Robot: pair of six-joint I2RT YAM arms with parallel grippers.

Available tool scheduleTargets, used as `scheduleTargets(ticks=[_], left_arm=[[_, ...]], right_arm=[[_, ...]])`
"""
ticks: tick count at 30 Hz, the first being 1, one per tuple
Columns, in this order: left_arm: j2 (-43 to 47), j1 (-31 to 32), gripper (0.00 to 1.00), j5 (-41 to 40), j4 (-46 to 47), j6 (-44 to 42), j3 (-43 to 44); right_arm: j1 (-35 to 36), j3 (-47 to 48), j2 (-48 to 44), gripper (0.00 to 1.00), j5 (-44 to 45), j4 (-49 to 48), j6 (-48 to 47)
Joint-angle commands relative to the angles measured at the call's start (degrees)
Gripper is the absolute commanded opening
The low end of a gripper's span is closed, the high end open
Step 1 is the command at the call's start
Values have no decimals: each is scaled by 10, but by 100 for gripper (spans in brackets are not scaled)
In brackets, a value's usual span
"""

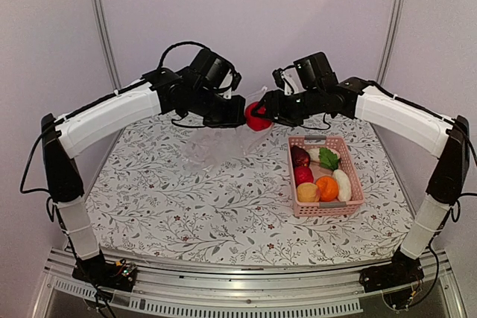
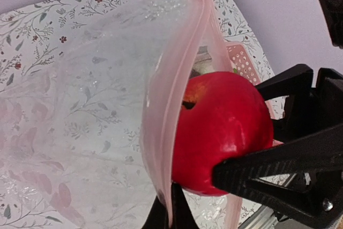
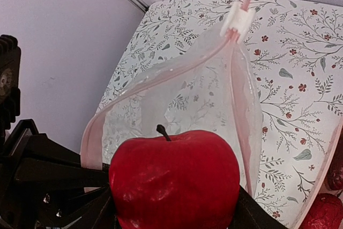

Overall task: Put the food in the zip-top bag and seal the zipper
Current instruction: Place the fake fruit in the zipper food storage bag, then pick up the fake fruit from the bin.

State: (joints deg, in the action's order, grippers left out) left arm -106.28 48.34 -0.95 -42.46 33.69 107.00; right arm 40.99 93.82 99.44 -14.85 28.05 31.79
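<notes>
Now | left hand (image 1: 241,112) clamps 1 zip-top bag (image 1: 212,143) | right hand (image 1: 262,115) grips 1 red apple (image 1: 256,121)

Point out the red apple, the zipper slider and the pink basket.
red apple (image 3: 174,183): right wrist view, front skin.
zipper slider (image 3: 236,19): right wrist view, white body.
pink basket (image 1: 317,210): top external view, near wall.

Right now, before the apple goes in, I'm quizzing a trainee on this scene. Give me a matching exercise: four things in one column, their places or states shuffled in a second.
Things
1. red apple
2. zip-top bag
3. orange fruit
4. white slider

Places or states
A. lying in the pink basket
B. at the far end of the open zipper
C. gripped by the right gripper at the bag's mouth
D. held up by the left gripper, pinched at its mouth edge

Pairs: 1-C, 2-D, 3-A, 4-B
</notes>
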Motion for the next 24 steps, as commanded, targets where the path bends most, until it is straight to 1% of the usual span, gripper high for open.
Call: scheduleTargets(ticks=[1, 2, 3, 4, 5, 9, 12, 15, 17, 21, 24], left_arm=[[10, -4, 0, -9, 35, 5, -1], [11, -4, 0, -12, 33, 7, -2], [12, -4, 0, -15, 32, 9, -3], [14, -5, 0, -18, 31, 9, -6], [15, -7, 0, -22, 26, 10, -8], [16, -17, 0, -29, 2, 13, -17], [23, -29, 0, -36, -19, 4, -25], [40, -46, 0, -58, -57, -16, -22], [54, -58, 0, -75, -94, -32, -14], [79, -76, 0, -93, -174, -56, 16], [90, -81, 0, -109, -221, -71, 39]], right_arm=[[23, 52, 44, 64, 15, 90, -30], [23, 59, 45, 75, 20, 94, -30], [23, 63, 43, 83, 23, 95, -31], [23, 68, 41, 87, 23, 96, -30], [22, 75, 39, 88, 20, 99, -30], [11, 98, 23, 90, -1, 113, -10], [-3, 110, -12, 89, -29, 112, 7], [-25, 106, -61, 87, -19, 115, 12], [-57, 75, -95, 86, -13, 121, 11], [-135, -29, -153, 81, 1, 136, -13], [-170, -103, -182, 78, 21, 138, -39]])
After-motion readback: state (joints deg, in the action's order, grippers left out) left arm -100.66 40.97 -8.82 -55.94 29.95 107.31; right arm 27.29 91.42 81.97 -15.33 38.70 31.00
